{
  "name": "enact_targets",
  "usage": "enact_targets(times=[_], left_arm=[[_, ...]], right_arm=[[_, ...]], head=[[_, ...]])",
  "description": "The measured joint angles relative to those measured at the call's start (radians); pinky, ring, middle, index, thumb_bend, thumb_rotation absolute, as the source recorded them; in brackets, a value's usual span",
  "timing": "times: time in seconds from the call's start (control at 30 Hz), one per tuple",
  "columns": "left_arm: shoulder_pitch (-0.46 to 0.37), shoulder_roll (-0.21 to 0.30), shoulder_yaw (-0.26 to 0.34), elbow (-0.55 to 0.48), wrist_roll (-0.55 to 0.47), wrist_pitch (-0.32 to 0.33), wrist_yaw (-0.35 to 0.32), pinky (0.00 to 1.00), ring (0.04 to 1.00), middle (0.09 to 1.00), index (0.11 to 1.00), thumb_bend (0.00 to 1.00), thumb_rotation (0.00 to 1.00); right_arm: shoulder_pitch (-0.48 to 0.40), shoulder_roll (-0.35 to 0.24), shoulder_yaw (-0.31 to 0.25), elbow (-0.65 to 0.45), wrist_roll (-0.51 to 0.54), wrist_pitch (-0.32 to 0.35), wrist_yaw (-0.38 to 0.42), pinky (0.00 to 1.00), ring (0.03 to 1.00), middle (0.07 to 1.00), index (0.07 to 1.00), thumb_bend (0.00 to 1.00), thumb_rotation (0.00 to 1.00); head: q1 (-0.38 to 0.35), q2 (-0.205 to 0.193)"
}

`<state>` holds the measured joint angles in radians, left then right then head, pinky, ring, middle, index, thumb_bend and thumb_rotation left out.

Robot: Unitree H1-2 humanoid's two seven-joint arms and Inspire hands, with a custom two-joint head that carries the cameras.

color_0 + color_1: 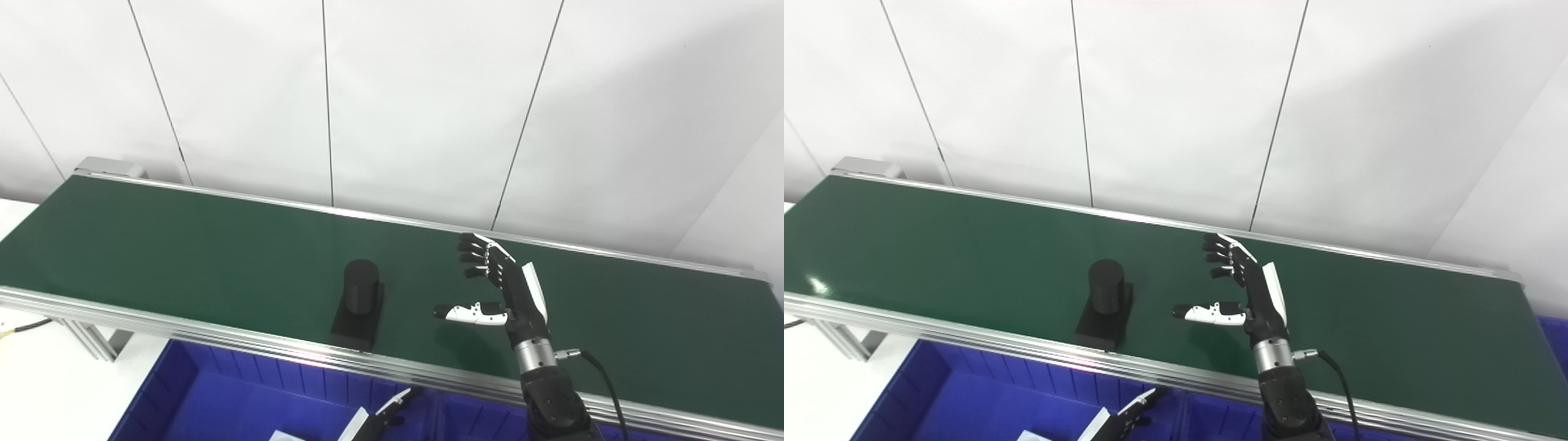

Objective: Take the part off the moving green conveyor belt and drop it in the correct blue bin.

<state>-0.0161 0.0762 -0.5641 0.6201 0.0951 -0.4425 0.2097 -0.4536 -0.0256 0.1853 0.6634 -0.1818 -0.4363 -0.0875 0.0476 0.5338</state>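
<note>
Black part on belt, left hand cropped

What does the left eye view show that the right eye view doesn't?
Only the left eye view shows more than a short bit of the black cable at the left edge. Only the right eye view shows a blue bin corner beyond the belt's right end. Both share the black cylinder-on-block part on the green conveyor belt, the open right hand beside it, and the left hand low over the blue bin.
</note>
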Motion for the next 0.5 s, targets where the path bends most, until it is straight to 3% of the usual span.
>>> enact_targets(times=[0.37,0.5], left_arm=[[0.061,0.019,0.007,-0.099,-0.020,0.000,-0.028,0.88,0.939,0.940,0.899,1.00,0.96],[0.066,0.019,0.004,-0.113,-0.019,0.000,-0.030,0.87,0.938,0.941,0.903,1.00,0.97]], right_arm=[[-0.008,0.002,0.009,0.047,0.001,0.000,-0.006,0.66,0.767,0.797,0.772,1.00,0.18],[-0.010,0.006,0.010,0.059,0.000,0.000,-0.010,0.62,0.744,0.787,0.773,1.00,0.16]], head=[[0.005,-0.002],[-0.002,0.000]])
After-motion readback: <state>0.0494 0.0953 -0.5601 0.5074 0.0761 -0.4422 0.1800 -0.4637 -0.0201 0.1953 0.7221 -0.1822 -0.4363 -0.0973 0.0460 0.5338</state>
